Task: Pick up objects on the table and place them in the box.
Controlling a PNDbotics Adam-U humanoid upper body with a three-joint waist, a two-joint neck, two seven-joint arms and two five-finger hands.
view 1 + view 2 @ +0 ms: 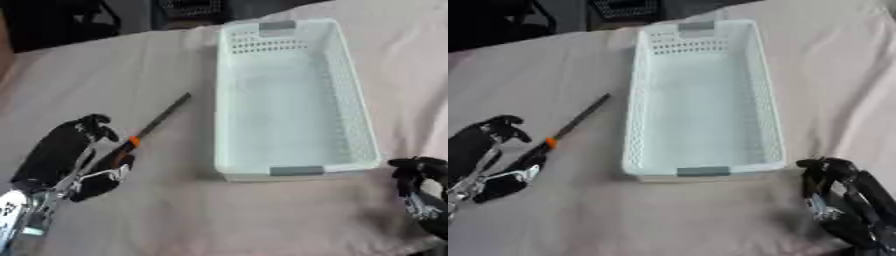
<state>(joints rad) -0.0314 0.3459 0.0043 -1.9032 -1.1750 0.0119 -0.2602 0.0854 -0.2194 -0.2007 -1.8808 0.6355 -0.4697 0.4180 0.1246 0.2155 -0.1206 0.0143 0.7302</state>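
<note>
A long thin tool [156, 123] with a dark shaft, an orange collar and a black handle lies slanted on the pink cloth, left of the white plastic basket [363, 125]. My left hand [61, 155] rests at the tool's handle end. Its fingers are spread and lightly curved, and its thumb lies beside the handle without closing on it. The basket stands lengthwise in the middle with nothing inside. My right hand [842, 200] sits near the lower right corner, just right of the basket's near end, fingers up and relaxed, holding nothing.
The pink cloth [175, 220] covers the whole table, with wrinkles at the right. Dark furniture and a dark crate [188, 7] stand beyond the far edge.
</note>
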